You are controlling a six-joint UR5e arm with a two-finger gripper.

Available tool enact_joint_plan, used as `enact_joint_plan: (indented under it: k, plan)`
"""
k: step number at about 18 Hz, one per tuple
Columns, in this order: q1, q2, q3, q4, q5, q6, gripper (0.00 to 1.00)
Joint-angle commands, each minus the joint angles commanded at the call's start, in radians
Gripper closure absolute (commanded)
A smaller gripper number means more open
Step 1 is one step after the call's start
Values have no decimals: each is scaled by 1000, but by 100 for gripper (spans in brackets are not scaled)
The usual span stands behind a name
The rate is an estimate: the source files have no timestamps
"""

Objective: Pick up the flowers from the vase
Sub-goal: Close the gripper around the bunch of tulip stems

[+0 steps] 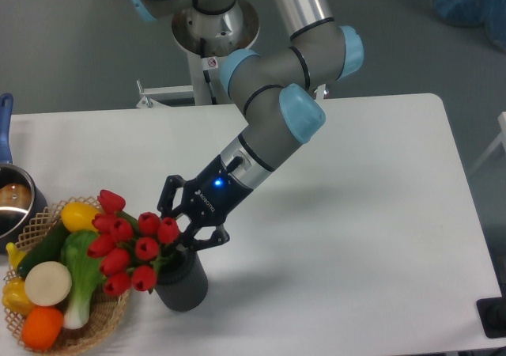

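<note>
Worktop (356, 213): white, rounded corners, seen from above and in front.

Vase (183, 283): short dark cylinder, upright, near the front edge of the worktop, left of centre. Its mouth is mostly hidden by stems and by the pincer.

Flowers (130, 249): bunch of red tulip buds with green stems, standing in the vase and leaning out to the left, so that the buds hang over the right edge of the basket. One bud sits higher than the others at the upper left of the bunch.

Pincer (183, 223): black, two-fingered, reaching down and to the left from the arm. It sits just above the vase mouth, at the right side of the bunch. The fingers (207, 237) are spread apart, one toward the back and one toward the front, with the base of the bunch near the gap between them. Whether either finger touches the stems cannot be told.

Arm (273, 119): grey with light blue joint caps, coming down from the top centre; a small blue light shows on the wrist.

Basket (103, 324): wicker, at the front left corner, just beside the vase. It holds toy vegetables (55, 281) in yellow, green, white and orange.

Pot (12, 202): steel with a blue handle, at the left edge, behind the basket, partly cut off.
</note>
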Motion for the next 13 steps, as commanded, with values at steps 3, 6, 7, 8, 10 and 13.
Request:
enact_joint_plan:
  k: [3,6,7,8,10,13]
  plan:
    - [5,2,2,0,0,0,75]
    - [11,5,3,-2,0,0,79]
    - [12,6,3,0,0,0,79]
    - [12,6,3,-2,0,0,79]
    - [21,20,3,-2,0,-2,79]
    - [28,29,15,-2,-2,-28,79]
